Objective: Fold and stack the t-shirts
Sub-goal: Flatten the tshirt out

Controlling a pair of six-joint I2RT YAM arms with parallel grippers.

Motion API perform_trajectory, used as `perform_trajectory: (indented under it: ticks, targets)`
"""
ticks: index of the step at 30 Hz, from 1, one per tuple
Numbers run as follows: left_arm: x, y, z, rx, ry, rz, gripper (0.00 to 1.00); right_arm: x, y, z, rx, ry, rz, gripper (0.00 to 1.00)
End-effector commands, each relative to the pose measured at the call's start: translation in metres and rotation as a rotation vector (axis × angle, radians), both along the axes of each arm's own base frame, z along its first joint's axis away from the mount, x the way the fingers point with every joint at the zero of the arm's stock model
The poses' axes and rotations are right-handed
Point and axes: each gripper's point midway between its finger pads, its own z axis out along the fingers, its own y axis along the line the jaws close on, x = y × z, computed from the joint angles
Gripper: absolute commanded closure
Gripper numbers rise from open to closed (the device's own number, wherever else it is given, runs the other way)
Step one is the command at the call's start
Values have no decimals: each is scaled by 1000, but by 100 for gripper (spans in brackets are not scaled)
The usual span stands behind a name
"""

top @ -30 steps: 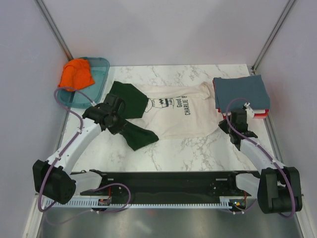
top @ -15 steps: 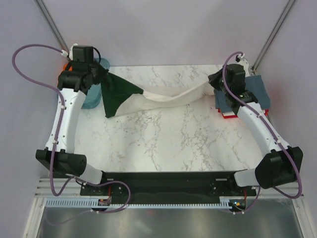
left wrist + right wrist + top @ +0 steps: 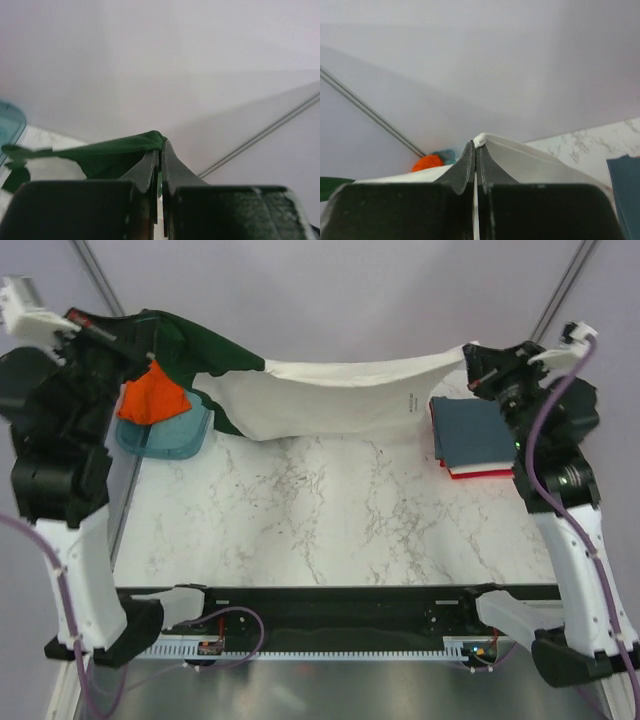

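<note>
Marble table (image 3: 320, 530), cream t-shirt (image 3: 330, 405) stretched in the air over its far edge.
The left gripper (image 3: 161, 152) is pinched tight on the green sleeve, the right gripper (image 3: 475, 149) on a cream edge; beyond, a folded stack (image 3: 485, 430) lies far right and an orange t-shirt (image 3: 150, 400) sits in the teal tray (image 3: 190, 440).

A stretched t-shirt (image 3: 330, 400) is held between the left pincer (image 3: 150, 357) and the right pincer (image 3: 470, 367), above the desk (image 3: 320, 510). A crumpled t-shirt (image 3: 150, 400) is seen in the tray (image 3: 170, 445) beside the left pincer. Folded t-shirts (image 3: 480, 430) are stacked beside the right pincer.

End effector (image 3: 475, 150) pinches cream t-shirt (image 3: 520, 161).
</note>
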Motion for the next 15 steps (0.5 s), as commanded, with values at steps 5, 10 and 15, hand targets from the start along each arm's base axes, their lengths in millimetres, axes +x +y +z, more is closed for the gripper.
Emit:
perform_trajectory:
  ticks: [5,10,15]
  targets:
    - [-160,13,148,-9,-600,-22,98,-104,-44,99,61,-316,-121,100]
    - [-179,19,185,-55,-742,-2,98,-115,-53,119,104,-349,-153,100]
    - [-105,18,153,-71,-601,33,98,-74,-47,95,110,-243,-167,100]
